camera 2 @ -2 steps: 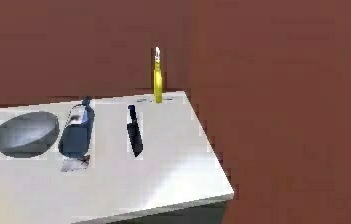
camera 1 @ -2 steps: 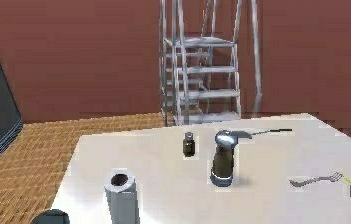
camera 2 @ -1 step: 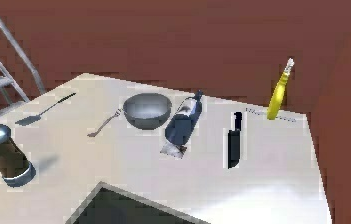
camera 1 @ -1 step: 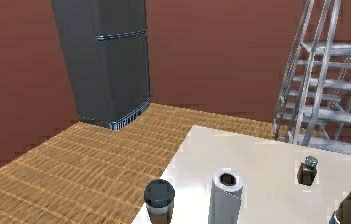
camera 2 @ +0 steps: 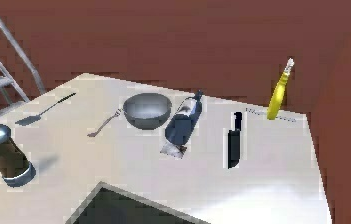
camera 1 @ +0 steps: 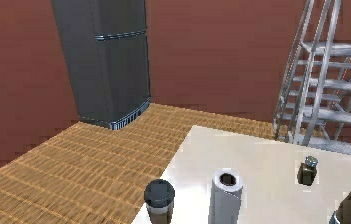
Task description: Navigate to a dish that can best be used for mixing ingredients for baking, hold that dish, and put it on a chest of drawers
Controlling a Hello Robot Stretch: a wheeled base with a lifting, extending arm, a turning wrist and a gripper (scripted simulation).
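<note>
Standing here, I see the fridge (camera 1: 108, 60) at the forward view's left and the stepladder (camera 1: 328, 70) at its right, with the white counter (camera 1: 273, 155) low between them. On the arm's side the counter carries a brown pepper mill at the left, then a fork (camera 2: 105, 122), then the grey bowl (camera 2: 147, 110), the mixing dish, near the middle. The fork lies just beside the bowl. A bottle (camera 2: 183, 125) lies on its side just past it, then a black knife (camera 2: 234, 140). I reckon a careless reach could knock the fork or set the bottle rolling, and the bowl's smooth round wall might slip from a poor grip. I cannot tell the claw's state.
</note>
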